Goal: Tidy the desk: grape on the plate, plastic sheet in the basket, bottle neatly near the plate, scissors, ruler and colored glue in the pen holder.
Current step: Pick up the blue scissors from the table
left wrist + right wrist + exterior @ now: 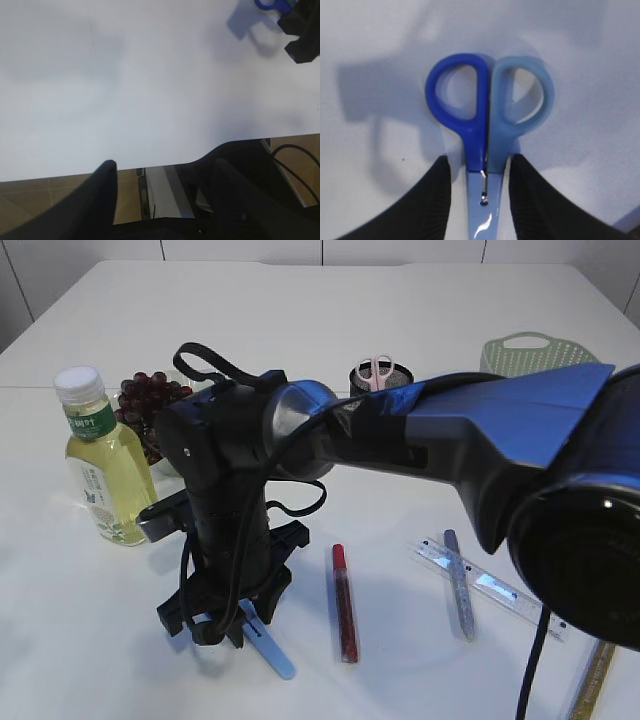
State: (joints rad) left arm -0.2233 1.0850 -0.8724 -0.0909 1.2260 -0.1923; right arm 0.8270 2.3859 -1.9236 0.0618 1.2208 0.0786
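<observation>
While the left hand (162,175) idles released, the right hand (480,172) straddles the blue scissors (487,125) on the counter (420,340), seemingly poised to grasp.

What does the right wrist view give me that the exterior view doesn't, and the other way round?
Only the right wrist view clearly shows the two-tone blue plastic scissors' handle loops, with the right gripper's fingers either side of the pivot. Only the exterior view shows the yellow-liquid bottle, dark grapes, red glue stick, clear ruler, black mesh pen holder and green basket. Both share the scissors' light-blue blade and white table.
</observation>
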